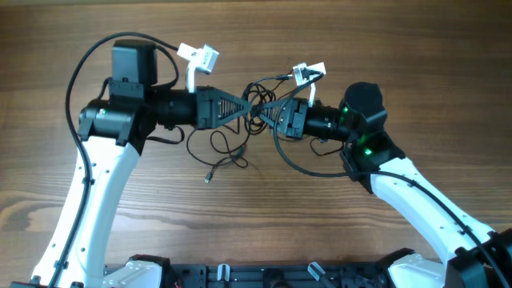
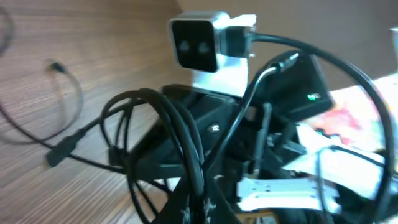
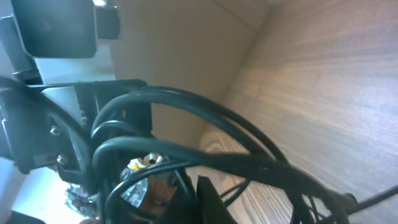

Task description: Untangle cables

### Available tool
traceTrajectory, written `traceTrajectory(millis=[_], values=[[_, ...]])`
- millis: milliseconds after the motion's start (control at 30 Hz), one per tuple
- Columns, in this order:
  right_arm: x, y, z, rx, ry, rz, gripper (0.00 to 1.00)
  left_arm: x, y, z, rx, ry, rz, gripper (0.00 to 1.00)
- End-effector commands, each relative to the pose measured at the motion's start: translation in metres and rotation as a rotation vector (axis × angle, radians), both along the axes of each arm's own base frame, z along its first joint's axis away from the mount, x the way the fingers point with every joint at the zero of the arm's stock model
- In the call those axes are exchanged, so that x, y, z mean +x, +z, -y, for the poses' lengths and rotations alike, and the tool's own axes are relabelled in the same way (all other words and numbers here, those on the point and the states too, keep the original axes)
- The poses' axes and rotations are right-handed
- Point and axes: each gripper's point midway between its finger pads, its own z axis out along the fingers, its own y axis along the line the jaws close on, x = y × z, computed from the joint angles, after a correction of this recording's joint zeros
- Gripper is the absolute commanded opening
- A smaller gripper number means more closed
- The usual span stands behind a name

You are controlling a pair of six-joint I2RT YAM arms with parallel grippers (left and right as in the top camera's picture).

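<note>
The cables (image 1: 258, 102) are a knotted bundle of thin black cords held above the wooden table between both grippers. Loose loops (image 1: 226, 149) hang to the table and one plug (image 1: 208, 178) lies below them. Another end (image 1: 282, 78) sticks out to the upper right. My left gripper (image 1: 250, 106) reaches in from the left and is shut on the bundle. In the left wrist view the cords (image 2: 180, 134) run between its fingers (image 2: 200, 210). My right gripper (image 1: 264, 109) reaches in from the right and is shut on the same bundle. The cords (image 3: 186, 158) cross its finger (image 3: 211, 199) in the right wrist view.
The two grippers meet tip to tip over the table's middle. The right arm's own thick black cable (image 1: 298, 164) loops below its wrist. The right arm's white camera (image 2: 200, 40) shows in the left wrist view. A plug (image 2: 59, 152) and a strand (image 2: 68, 78) lie on the wood.
</note>
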Motion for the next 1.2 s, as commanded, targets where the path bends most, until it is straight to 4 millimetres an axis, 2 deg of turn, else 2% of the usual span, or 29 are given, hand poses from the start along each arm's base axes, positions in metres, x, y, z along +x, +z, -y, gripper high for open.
traceTrajectory(millis=[0,100,133,233,333,400,467,567,667,733,833,967,1033,1100,1167], values=[[0.011,-0.029,0.017,-0.062,-0.052,-0.142,0.05,0.021,-0.026,-0.030,0.170,0.200,-0.044,0.04],[0.013,-0.076,0.046,-0.203,-0.114,-0.272,0.05,0.032,-0.043,-0.067,0.243,0.358,-0.147,0.04],[0.012,-0.083,0.052,-0.224,-0.120,-0.291,0.05,0.034,-0.045,-0.075,0.244,0.382,-0.161,0.04],[0.017,-0.083,0.063,-0.224,-0.150,-0.299,0.05,0.040,-0.046,-0.096,0.248,0.447,-0.174,0.04],[0.022,-0.076,0.076,-0.221,-0.185,-0.268,0.05,0.046,-0.054,-0.119,0.298,0.532,-0.192,0.04],[0.026,-0.079,0.090,-0.238,-0.239,-0.291,0.05,0.048,-0.062,-0.136,0.355,0.594,-0.206,0.04],[0.029,-0.098,0.120,-0.315,-0.363,-0.382,0.05,0.053,-0.071,-0.162,0.407,0.731,-0.266,0.04],[0.023,-0.121,0.155,-0.432,-0.510,-0.482,0.05,0.055,-0.076,-0.184,0.434,0.843,-0.314,0.04],[0.005,-0.149,0.220,-0.645,-0.783,-0.625,0.05,0.057,-0.083,-0.210,0.481,0.996,-0.365,0.04],[-0.020,-0.149,0.283,-0.820,-1.009,-0.710,0.05,0.060,-0.083,-0.242,0.542,1.113,-0.344,0.04],[-0.050,-0.129,0.345,-0.940,-1.228,-0.792,0.05,0.071,-0.068,-0.288,0.459,1.287,-0.313,0.04],[-0.066,-0.126,0.376,-0.919,-1.324,-0.874,0.05,0.087,-0.035,-0.329,0.313,1.360,-0.172,0.04],[-0.067,-0.127,0.378,-0.911,-1.304,-0.875,0.05,0.088,-0.024,-0.342,0.268,1.375,-0.129,0.04],[-0.072,-0.127,0.386,-0.955,-1.341,-0.880,0.05,0.085,-0.020,-0.361,0.237,1.455,-0.140,0.04],[-0.083,-0.127,0.398,-0.979,-1.438,-0.935,0.05,0.074,-0.024,-0.388,0.185,1.628,-0.225,0.04]])
